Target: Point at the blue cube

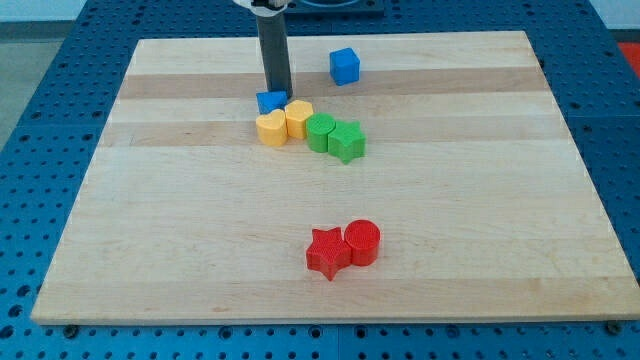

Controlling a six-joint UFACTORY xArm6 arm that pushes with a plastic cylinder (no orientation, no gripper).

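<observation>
The blue cube [345,66] sits near the view's top, right of centre. My tip [279,92] stands to its left and a little lower, about a block's width or two away, and does not touch it. The tip rests right behind a second, smaller blue block [270,102], which hides part of the rod.
Below the tip a row of blocks touches: a yellow heart [271,129], a yellow hexagon-like block [299,119], a green cylinder [320,132] and a green star [347,141]. A red star [326,253] and a red cylinder [363,242] sit together near the view's bottom.
</observation>
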